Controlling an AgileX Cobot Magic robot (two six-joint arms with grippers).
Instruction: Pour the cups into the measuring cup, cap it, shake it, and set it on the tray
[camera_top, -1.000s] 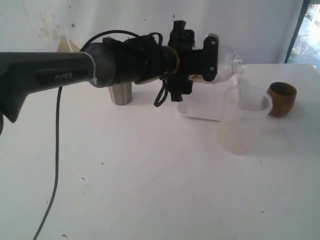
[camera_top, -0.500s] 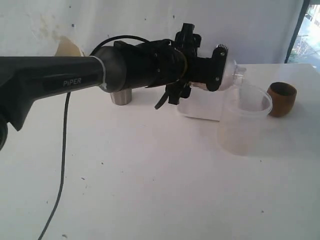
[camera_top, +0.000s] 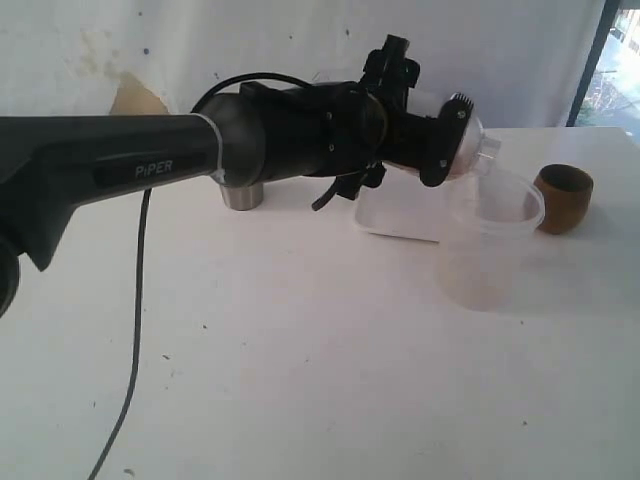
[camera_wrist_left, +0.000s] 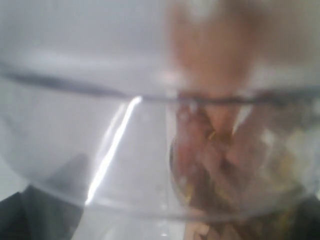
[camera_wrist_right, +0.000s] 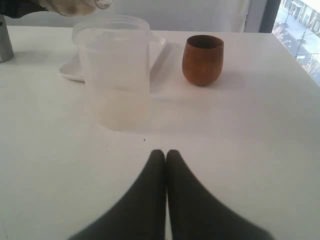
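Left gripper: the left gripper (camera_top: 452, 140) sits right of centre in the upper half of the exterior view, at the end of a long dark arm (camera_top: 120, 165) that comes in from the left edge. Its jaws are clamped on a clear vessel (camera_top: 477, 140).
Clear vessel: it is tipped over, with its narrow end pointing right and down over the open mouth of the frosted container (camera_top: 490, 240). In the left wrist view the vessel (camera_wrist_left: 125, 150) fills the frame, blurred, with brown bits in it. Its markings are too unclear to read.
Right gripper: the right gripper (camera_wrist_right: 166, 157) is at the lower centre of the right wrist view, fingers pressed together with nothing between them, well above the table (camera_wrist_right: 250, 150).
Frosted container: it stands upright right of centre in the exterior view, in front of the tray, with a pale layer at its bottom.
Tray: the white tray (camera_top: 400, 218) lies flat just behind the container, below the left gripper.
Wooden cup: the wooden cup (camera_top: 563, 198) stands upright near the right edge, beside the container but apart from it (camera_wrist_right: 202, 60).
Steel cup: the steel cup (camera_top: 240, 195) stands left of centre, its top hidden behind the arm.
Cable: a dark cable (camera_top: 135, 300) hangs from the arm down to the lower left.
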